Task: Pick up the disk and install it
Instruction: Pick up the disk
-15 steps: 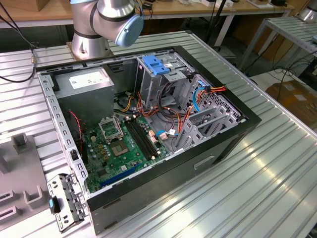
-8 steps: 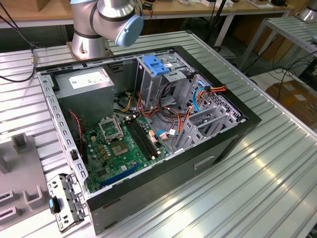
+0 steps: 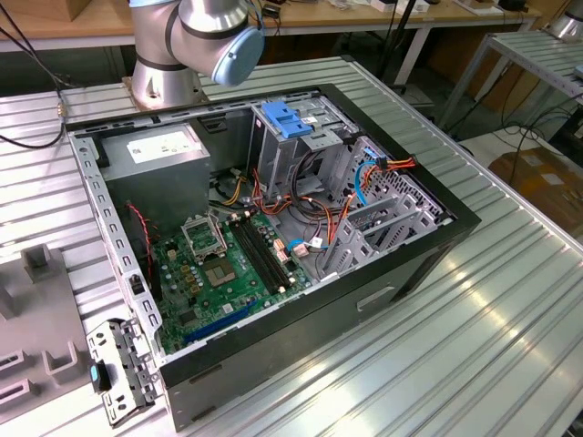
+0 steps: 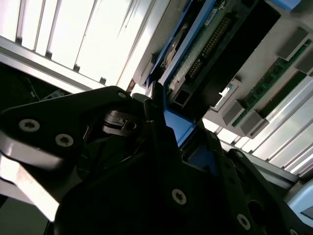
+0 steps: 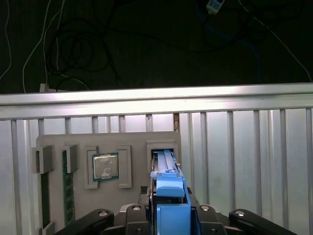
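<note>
Your claw (image 5: 171,211) grips the disk (image 5: 166,169) by its blue rail; it stands on edge in a slot of the grey tray (image 5: 134,142) on the counter (image 5: 244,147). Keep it square to that slot so nothing binds.

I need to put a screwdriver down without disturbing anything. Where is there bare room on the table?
The ribbed table is bare from the computer case to its edge on the exterior view's right. In the first wrist view, bare slats also lie beside the grey tray. Crowded: the tray's pockets, and the case, full of cables.
</note>
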